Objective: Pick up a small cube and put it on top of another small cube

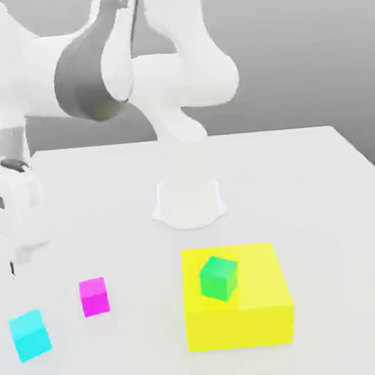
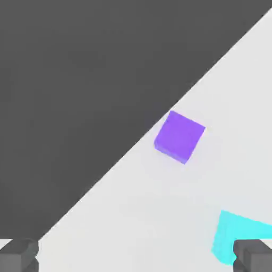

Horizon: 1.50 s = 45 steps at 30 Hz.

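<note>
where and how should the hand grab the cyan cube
Probably best from straight above: fingers on two opposite upright faces of the cyan cube, the hand turned to match. It sits flat on the table, its top uncovered, its sides slightly askew in the exterior view.

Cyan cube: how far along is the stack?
Nothing looks done: the cyan cube rests on the table, and the green cube sits on the yellow block with nothing on top. In hand: nothing, fingers open. Left: grasp cyan, lift, place on green.
</note>
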Available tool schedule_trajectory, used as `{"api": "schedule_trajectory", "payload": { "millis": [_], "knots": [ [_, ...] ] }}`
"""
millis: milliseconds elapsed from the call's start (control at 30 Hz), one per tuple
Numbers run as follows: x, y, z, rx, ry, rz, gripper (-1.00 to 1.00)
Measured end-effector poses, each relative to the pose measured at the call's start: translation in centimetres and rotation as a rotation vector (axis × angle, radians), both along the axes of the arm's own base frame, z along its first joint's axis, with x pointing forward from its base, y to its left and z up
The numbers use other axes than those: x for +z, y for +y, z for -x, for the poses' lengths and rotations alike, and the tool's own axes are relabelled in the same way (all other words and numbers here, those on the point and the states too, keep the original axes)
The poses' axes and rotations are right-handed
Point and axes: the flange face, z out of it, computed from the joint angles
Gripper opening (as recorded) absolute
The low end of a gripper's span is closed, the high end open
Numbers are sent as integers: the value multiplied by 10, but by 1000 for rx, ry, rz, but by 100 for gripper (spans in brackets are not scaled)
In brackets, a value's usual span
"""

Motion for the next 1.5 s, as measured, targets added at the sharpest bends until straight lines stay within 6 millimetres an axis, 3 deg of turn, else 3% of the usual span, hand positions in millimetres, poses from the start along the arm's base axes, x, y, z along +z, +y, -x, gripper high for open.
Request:
{"api": "schedule_trajectory", "payload": {
  "millis": [133, 300, 333, 567, 733, 867, 1000, 1267, 1333, 1433, 1467, 1500],
  "knots": [
    [-74, -23, 34, -134, 101, -48, 0],
    [-141, -29, 43, -167, 126, -58, 0],
    [-151, -29, 44, -168, 126, -58, -100],
    [-152, -29, 44, -168, 126, -58, -100],
    [-98, -27, 43, -160, 126, -59, -100],
    [-57, 42, 18, 121, 124, -57, -100],
    [-21, 145, 1, 503, 128, -39, -100],
    [37, 275, 39, 1118, 139, 21, -100],
    [26, 288, 44, 1182, 141, 30, -100],
    [-9, 291, 45, 1200, 143, 34, -100],
    [-18, 291, 46, 1201, 143, 35, 100],
    [-18, 291, 46, 1201, 143, 35, 100]
  ]
}}
